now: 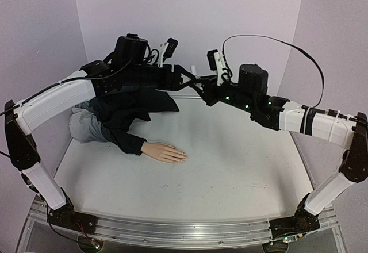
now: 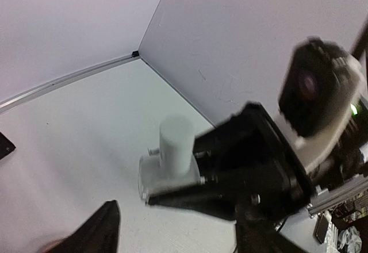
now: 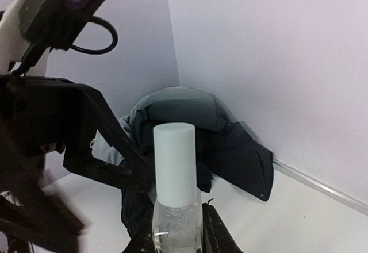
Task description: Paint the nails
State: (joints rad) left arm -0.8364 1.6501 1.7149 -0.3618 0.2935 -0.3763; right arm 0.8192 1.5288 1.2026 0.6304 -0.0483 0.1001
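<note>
The pale mannequin hand (image 1: 167,152) lies flat on the table, coming out of a dark sleeve (image 1: 127,140). Its nails at the fingertips (image 1: 183,156) are too small to make out. High above the back of the table my right gripper (image 3: 176,230) is shut on a small clear bottle (image 3: 175,227) with a tall white cap (image 3: 174,164). My left gripper (image 2: 178,238) faces it, open, with its dark fingers (image 2: 98,233) spread and nothing between them. The cap (image 2: 175,144) stands just beyond those fingers. In the top view the two grippers meet around the bottle (image 1: 197,83).
A dark jacket over grey cloth (image 1: 123,112) is heaped at the back left corner, against the walls. White walls close in the table at the back and on both sides. The table's metal front rail (image 1: 172,230) runs between the arm bases.
</note>
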